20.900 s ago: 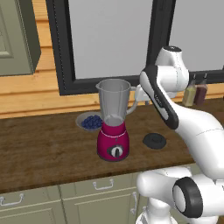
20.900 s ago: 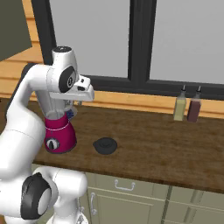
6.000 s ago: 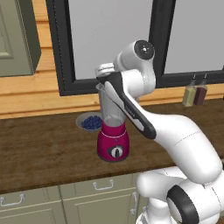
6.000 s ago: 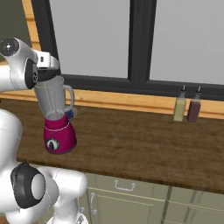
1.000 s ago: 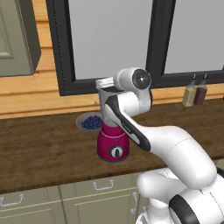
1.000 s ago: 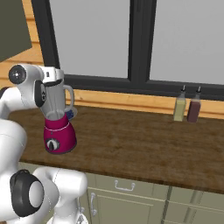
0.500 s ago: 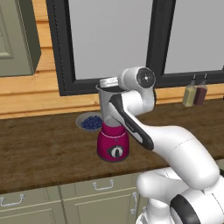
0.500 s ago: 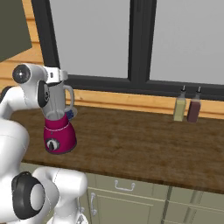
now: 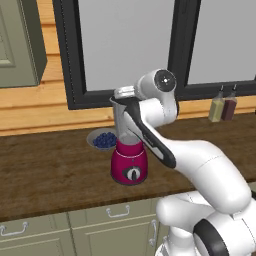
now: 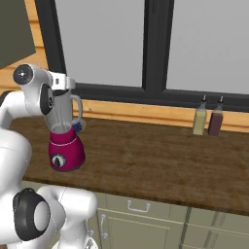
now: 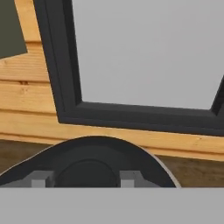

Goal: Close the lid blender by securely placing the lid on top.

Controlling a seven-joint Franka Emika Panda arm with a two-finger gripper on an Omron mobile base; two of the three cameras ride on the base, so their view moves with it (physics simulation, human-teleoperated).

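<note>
My blender [image 9: 128, 150] pairs a clear, grey-tinted glassy jar with a glossy magenta plastic base, its lid [image 11: 89, 164] is matt black, and the counter [image 10: 160, 160] is dark, smooth wood.

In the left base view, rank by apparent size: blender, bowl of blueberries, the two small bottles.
1. blender, clearly largest.
2. bowl of blueberries, partly hidden behind the blender.
3. yellowish bottle and dark bottle: alike, unranked; they stand farther away, so the bowl's lead is unsure.

Blender [image 9: 129, 150] on counter [image 9: 45, 175], bowl [image 9: 102, 139] behind it, bottles [image 10: 207, 118] far right
</note>
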